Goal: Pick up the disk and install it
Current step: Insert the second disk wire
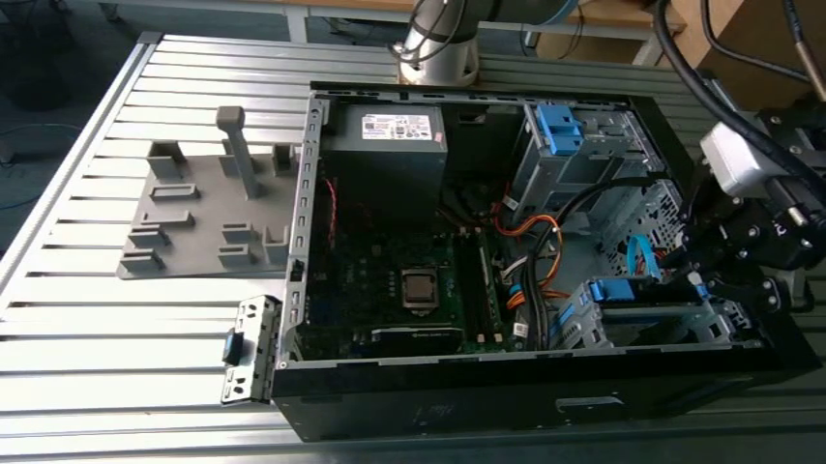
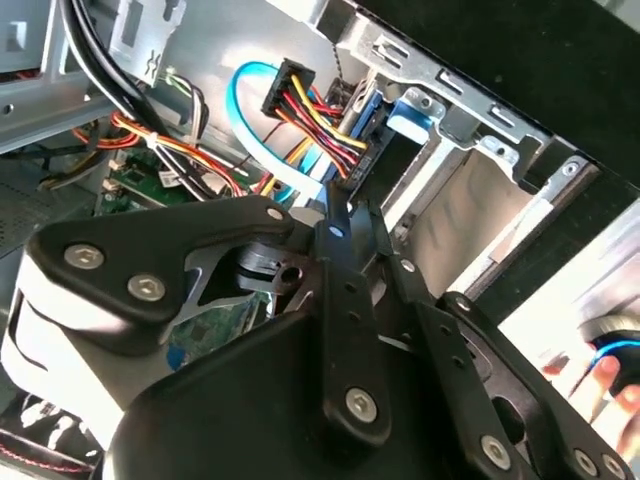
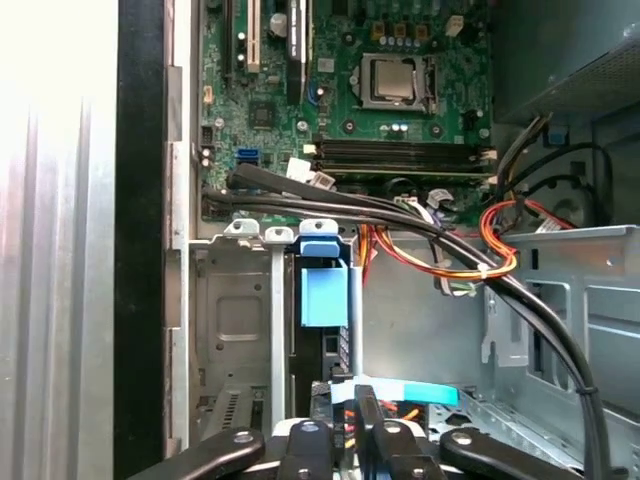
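On the slatted metal table [image 1: 77, 319] in the exterior view, an open computer case [image 1: 427, 411] is laid on its side, with a grey moulded fixture [image 1: 207, 213] set beside it at the exterior view's left. Inside the case a grey power supply [image 1: 387, 145] is seen at the far side and a motherboard [image 1: 413, 290] nearer. An empty blue bracket [image 1: 558, 126] is held in the far drive cage. The disk [image 1: 609, 290] is seated edge-on in the near drive cage [image 1: 645, 324] at the exterior view's right, its blue caddy uppermost. The black gripper [image 1: 703, 275] is held just beside it, over the case's right-hand edge.

In the second wrist view, the gripper [image 2: 345, 215] is seen from behind. Its two black fingers [image 2: 340, 300] are drawn together at the tips, and nothing is seen between them. Just past the tips a bundle of red, yellow and black wires [image 2: 310, 110] and a light blue cable [image 2: 245, 100] are seen.

In the first wrist view, the disk [image 3: 323, 285] is shown slotted upright in the cage [image 3: 230, 320], its blue tab level with the cage's rim. The gripper [image 3: 360, 405] is placed near it, at a light blue flat cable [image 3: 420, 393]; whether the tips touch that cable cannot be told. Black cables [image 3: 400, 215] are run across between cage and motherboard [image 3: 340, 100].
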Action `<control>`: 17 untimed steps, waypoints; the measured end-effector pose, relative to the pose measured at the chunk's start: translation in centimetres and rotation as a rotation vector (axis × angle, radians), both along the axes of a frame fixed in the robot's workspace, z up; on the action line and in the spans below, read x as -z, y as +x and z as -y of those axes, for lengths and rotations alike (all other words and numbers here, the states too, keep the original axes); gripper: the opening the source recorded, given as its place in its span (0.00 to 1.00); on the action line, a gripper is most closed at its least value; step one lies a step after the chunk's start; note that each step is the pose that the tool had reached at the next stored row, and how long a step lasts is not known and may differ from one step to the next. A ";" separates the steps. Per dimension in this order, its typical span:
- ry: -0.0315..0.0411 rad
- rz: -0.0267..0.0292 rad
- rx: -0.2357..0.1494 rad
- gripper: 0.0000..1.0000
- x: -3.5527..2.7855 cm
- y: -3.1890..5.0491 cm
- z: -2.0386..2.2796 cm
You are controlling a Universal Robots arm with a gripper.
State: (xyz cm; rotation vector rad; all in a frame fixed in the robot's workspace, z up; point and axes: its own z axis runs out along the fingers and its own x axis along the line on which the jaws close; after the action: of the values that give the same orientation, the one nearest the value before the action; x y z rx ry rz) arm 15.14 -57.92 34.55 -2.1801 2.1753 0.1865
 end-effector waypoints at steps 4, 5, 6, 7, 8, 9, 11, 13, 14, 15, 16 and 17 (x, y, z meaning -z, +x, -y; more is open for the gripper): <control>0.0075 -0.0125 0.000 0.16 0.11 0.21 0.00; 0.0083 -0.0198 0.000 0.11 0.18 0.43 0.00; 0.0094 -0.0277 0.000 0.11 0.24 0.67 0.00; 0.0099 -0.0351 0.000 0.11 0.31 0.93 0.00; 0.0102 -0.0407 0.000 0.11 0.35 1.19 0.00; 0.0101 -0.0438 0.000 0.11 0.35 1.39 0.00; 0.0099 -0.0449 0.000 0.11 0.24 1.54 -0.01; 0.0105 -0.0450 0.000 0.11 -0.18 1.57 0.00; 0.0107 -0.0451 0.000 0.11 -0.40 1.60 0.00; 0.0109 -0.0451 0.000 0.11 -0.58 1.62 0.00; 0.0109 -0.0452 0.000 0.11 -0.70 1.63 0.00; 0.0111 -0.0453 0.000 0.11 -0.71 1.62 0.00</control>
State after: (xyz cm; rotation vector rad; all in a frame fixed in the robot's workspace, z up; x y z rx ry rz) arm 16.76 -57.92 35.25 -2.1910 2.1922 0.2498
